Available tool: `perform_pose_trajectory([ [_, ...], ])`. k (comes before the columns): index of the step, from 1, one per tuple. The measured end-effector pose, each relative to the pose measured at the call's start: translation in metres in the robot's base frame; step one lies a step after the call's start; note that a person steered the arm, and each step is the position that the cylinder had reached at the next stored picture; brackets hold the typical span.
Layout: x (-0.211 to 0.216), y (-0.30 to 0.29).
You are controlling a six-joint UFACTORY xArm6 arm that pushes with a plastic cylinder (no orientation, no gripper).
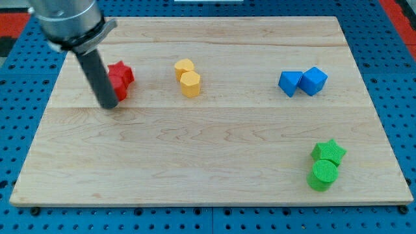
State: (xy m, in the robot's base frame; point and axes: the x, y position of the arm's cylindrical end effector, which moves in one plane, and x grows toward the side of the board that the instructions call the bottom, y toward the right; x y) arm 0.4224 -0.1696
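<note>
Green cylinder (322, 175) beside green star (329, 152)

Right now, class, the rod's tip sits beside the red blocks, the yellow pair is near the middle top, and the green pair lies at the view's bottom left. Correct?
Not quite. The camera view shows the green pair at the view's bottom right, not left. My tip is beside the red blocks, and the yellow pair is near the middle top.

We see a pale wooden worktop (214, 162) on a blue pegboard (403, 97). On it lie red blocks (121, 79), two yellow blocks (188, 77), two blue blocks (303, 82), a green star (329, 151) and a green cylinder (322, 175).
</note>
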Motion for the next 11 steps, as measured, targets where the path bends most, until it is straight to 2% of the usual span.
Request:
perform_pose_trajectory([
  [3, -0.123, 0.040],
  [4, -0.126, 0.075],
  [5, -0.125, 0.081],
  [6, -0.138, 0.133],
  [8, -0.124, 0.149],
  [11, -0.030, 0.138],
])
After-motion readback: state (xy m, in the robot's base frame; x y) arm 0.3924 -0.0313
